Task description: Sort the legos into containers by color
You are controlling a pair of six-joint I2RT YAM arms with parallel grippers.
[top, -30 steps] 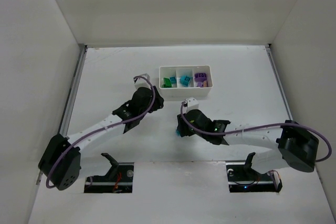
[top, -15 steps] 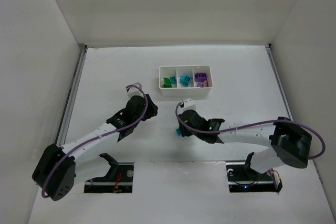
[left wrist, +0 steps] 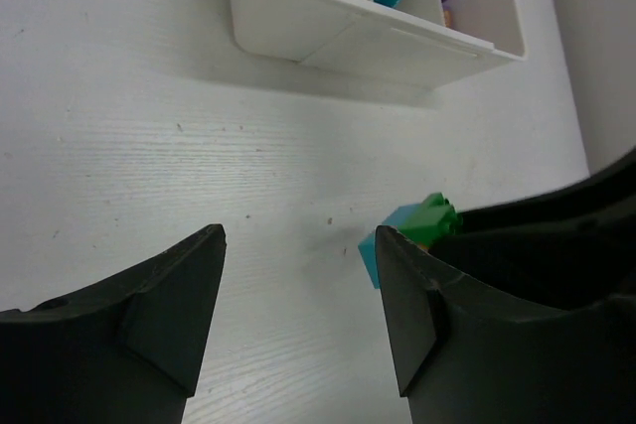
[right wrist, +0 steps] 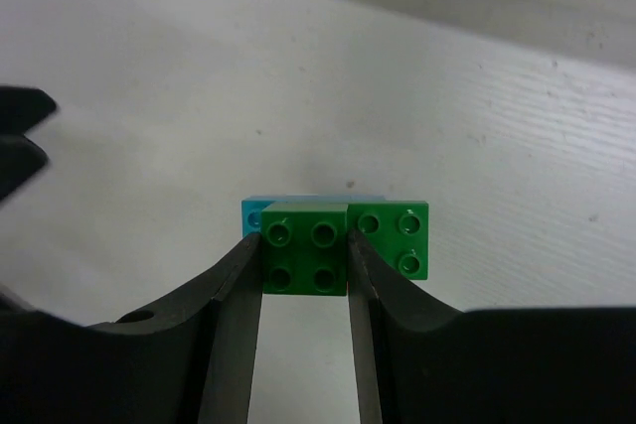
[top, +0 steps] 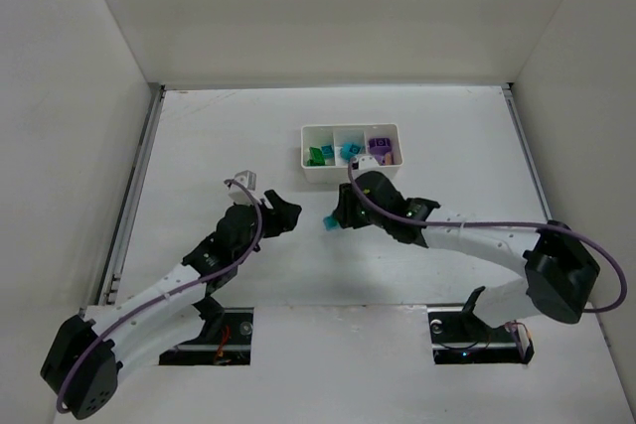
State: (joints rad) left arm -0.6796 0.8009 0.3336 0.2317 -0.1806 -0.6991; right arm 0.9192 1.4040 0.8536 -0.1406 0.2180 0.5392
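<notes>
Mid-bench, just in front of the tray's near-left corner, the right hand is clamped on a small clump of bricks. In its wrist view the two fingers pinch a green brick from both sides, studs toward the camera. A 2nd green brick is stuck on at the right, outside the grip. A teal brick peeks out behind at top left. The clump hangs above the bench.

The left hand is just beside it on the left, pointing toward the clump w/ jaws apart and nothing btwn them; only bare bench shows in the gap. From its wrist camera the clump sits just past the tip of one finger, w/ the right arm's dark hand behind it.

The white tray sits toward the far edge of the bench, approx centre, a bit right, long side parallel to that edge. It has 3 compts. The left one holds green bricks w/ a bit of teal. The middle one holds teal bricks. The right one holds purple bricks plus a pale orange bit near its front.
</notes>
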